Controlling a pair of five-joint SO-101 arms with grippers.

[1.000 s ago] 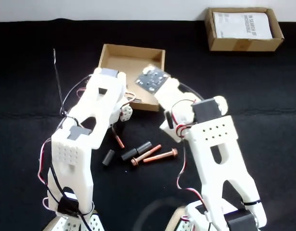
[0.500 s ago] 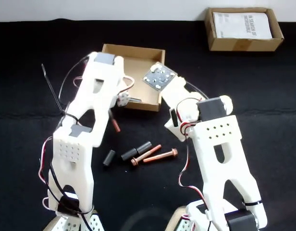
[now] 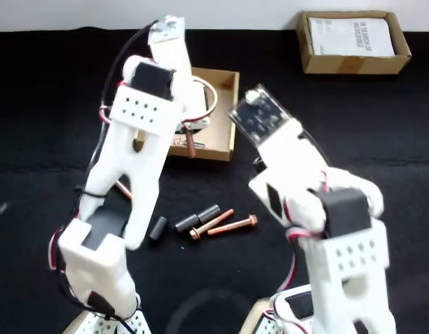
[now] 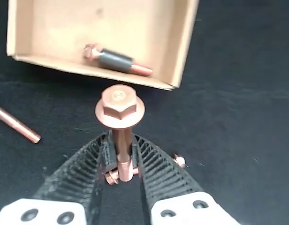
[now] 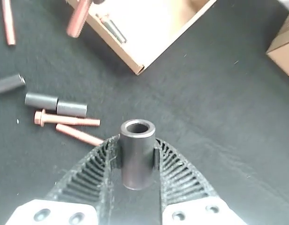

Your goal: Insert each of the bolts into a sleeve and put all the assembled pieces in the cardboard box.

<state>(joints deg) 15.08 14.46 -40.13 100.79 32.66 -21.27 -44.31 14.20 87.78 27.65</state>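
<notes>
On the black table (image 3: pixel 47 139), the left arm is standing raised with its wrist over the near wall of the cardboard box (image 3: pixel 218 87). The left gripper (image 4: pixel 121 145) is pinching the shank of a copper bolt (image 4: pixel 119 107) between its ribbed fingers (image 4: pixel 156 166), and the bolt's hex head is facing the wrist camera. In the high view this held bolt (image 3: pixel 190 144) is hanging roughly upright at the box's front edge. An assembled piece (image 4: pixel 117 60), a bolt pushed through a dark sleeve, is lying on the floor of the box. Beside the left arm's upper link, another loose bolt (image 3: pixel 122 189) is showing partly on the cloth. Nearer the middle of the table, a single sleeve (image 3: pixel 157 227) is lying apart. Just beside it, two more sleeves (image 3: pixel 198 218) are lying end to end, and two bare bolts (image 3: pixel 211 224) are resting alongside them, close together and nearly parallel. Farther right, the right arm is raised well above the table. The right gripper (image 5: pixel 136 145) is clamping a dark sleeve (image 5: pixel 136 161) between its fingers, with the open bore turned toward its own camera. At the far right corner, well apart from everything else, a second cardboard box (image 3: pixel 350 66) is holding a printed sheet (image 3: pixel 350 35).
</notes>
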